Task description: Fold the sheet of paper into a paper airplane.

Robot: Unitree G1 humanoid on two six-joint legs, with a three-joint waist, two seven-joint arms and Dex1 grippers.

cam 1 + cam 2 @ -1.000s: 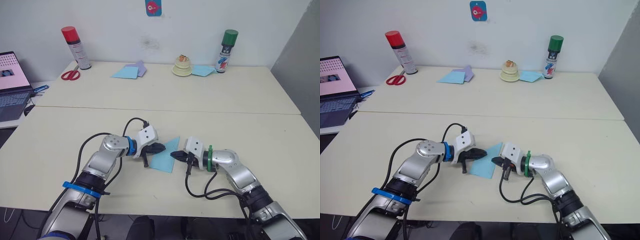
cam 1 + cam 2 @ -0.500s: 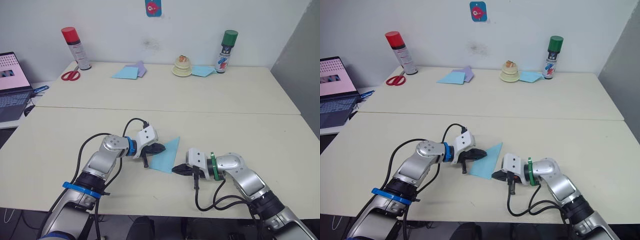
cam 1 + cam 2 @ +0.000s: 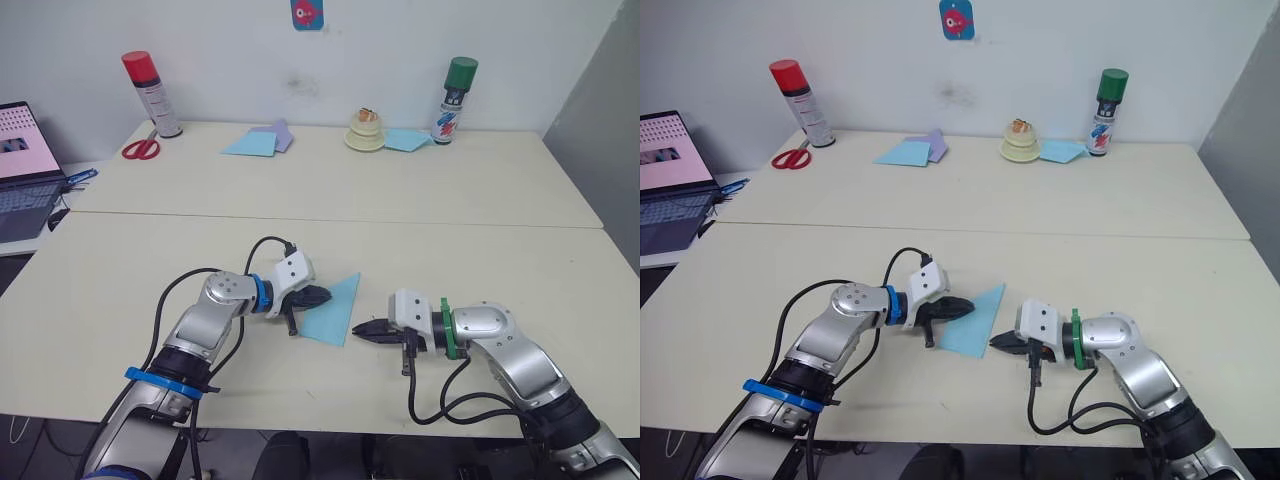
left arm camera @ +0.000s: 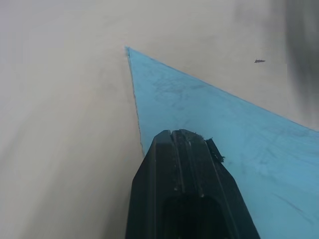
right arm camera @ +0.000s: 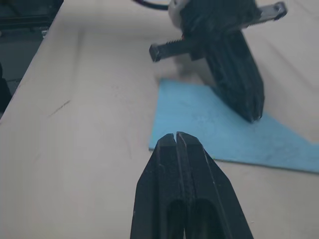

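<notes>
Left gripper (image 3: 318,295), fingers together, presses the sheet of paper (image 3: 335,309); right gripper (image 3: 362,329), fingers together, sits just off its 5 o'clock corner.

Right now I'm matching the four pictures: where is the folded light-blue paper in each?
Left eye view: folded light-blue paper at table centre, between both grippers.
Right eye view: same.
Left wrist view: beneath the left gripper.
Right wrist view: beyond the right gripper.
Shared landmark: left gripper pressing the paper.

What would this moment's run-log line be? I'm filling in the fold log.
left gripper: shut, tip pressing on blue paper | right gripper: shut, beside paper, off it | paper: folded to a point, flat on table
</notes>
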